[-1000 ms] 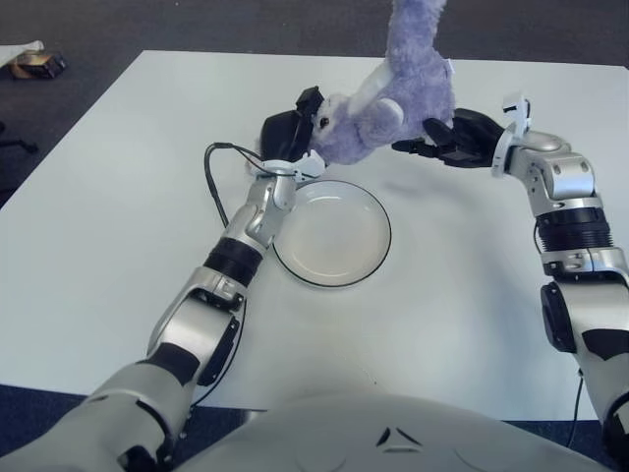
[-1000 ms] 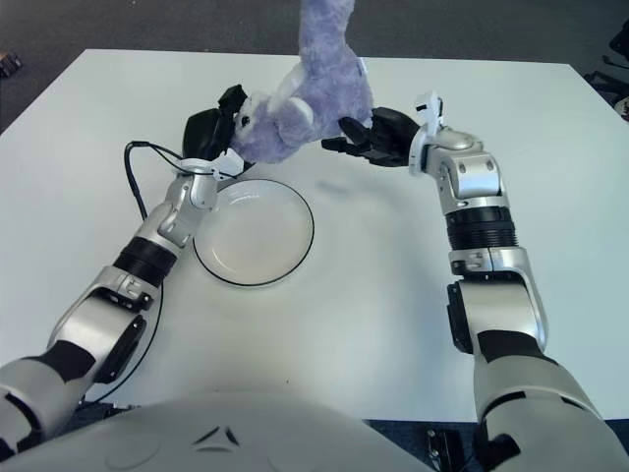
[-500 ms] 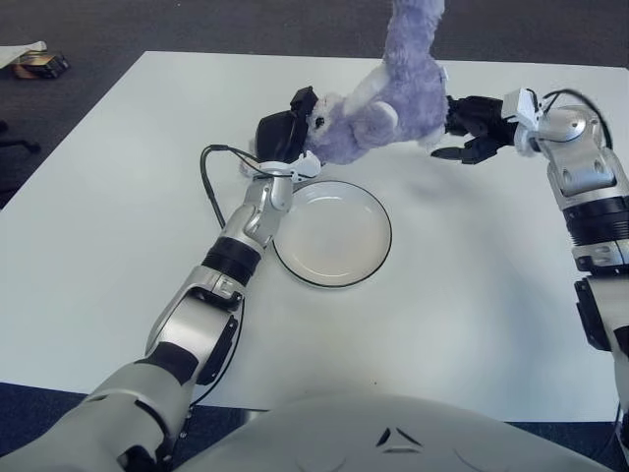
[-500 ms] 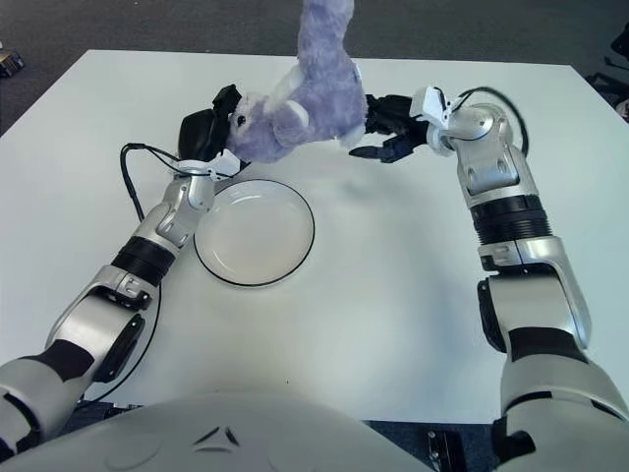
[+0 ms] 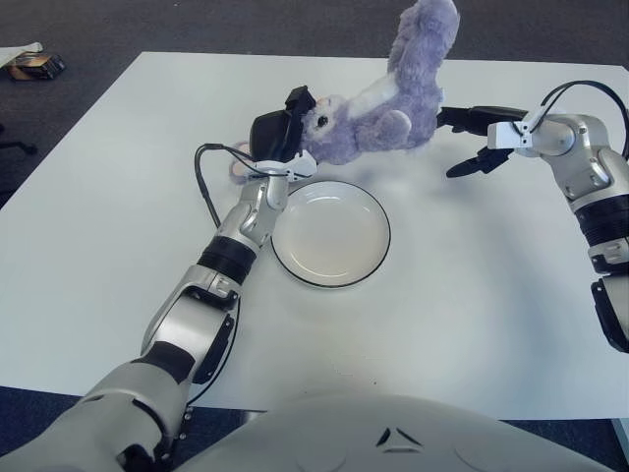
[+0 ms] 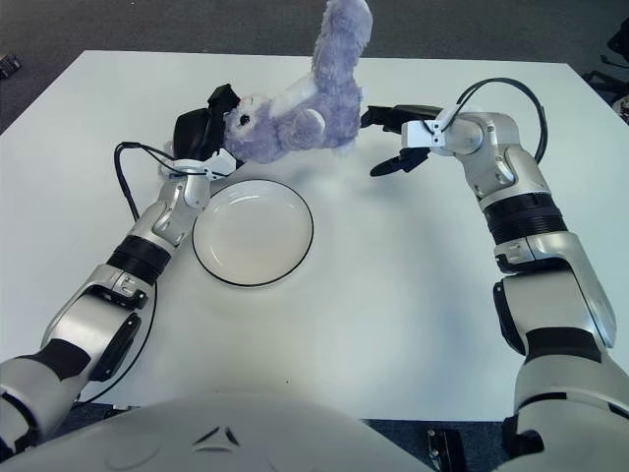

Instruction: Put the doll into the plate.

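The purple plush doll (image 5: 381, 106) hangs in the air just beyond the far rim of the white, dark-rimmed plate (image 5: 332, 236), head to the left and one limb sticking up. My left hand (image 5: 279, 136) is shut on the doll's head and holds it above the table. My right hand (image 5: 479, 140) is to the right of the doll with its fingers spread. Its upper finger reaches close to the doll's rear end, and I cannot tell whether it touches. The plate holds nothing.
The white table (image 5: 472, 295) carries only the plate. A black cable (image 5: 203, 182) loops off my left forearm beside the plate's left side. A small dark object (image 5: 35, 65) lies on the floor beyond the table's far left corner.
My right hand has let go of the doll and drawn back to the right, its fingers still spread. The doll has tipped lower and more level, held by my left hand alone.
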